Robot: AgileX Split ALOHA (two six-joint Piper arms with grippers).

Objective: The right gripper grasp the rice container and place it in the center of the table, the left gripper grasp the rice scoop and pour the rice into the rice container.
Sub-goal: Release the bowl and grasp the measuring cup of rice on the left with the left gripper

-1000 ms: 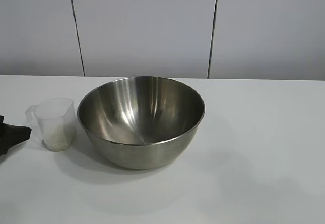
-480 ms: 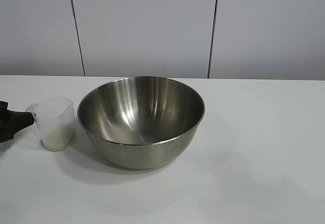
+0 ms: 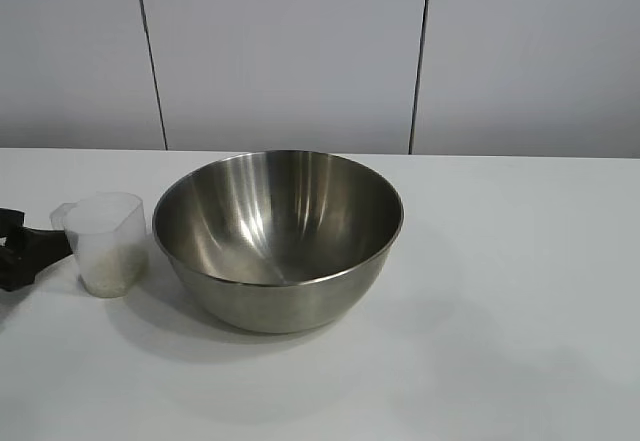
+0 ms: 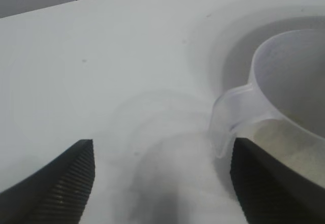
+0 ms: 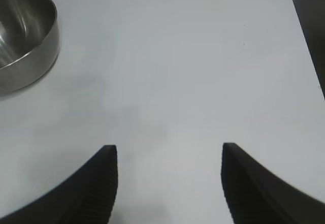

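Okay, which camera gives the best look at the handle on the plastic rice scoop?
The left wrist view: the rice scoop's handle fills the near field, arching off the rim close to one finger of the open left claw. The exterior view shows it small, at the scoop's left edge. The right wrist view misses it.

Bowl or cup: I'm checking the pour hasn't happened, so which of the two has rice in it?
The small clear plastic cup beside the left claw holds rice; the big steel bowl is bare inside.
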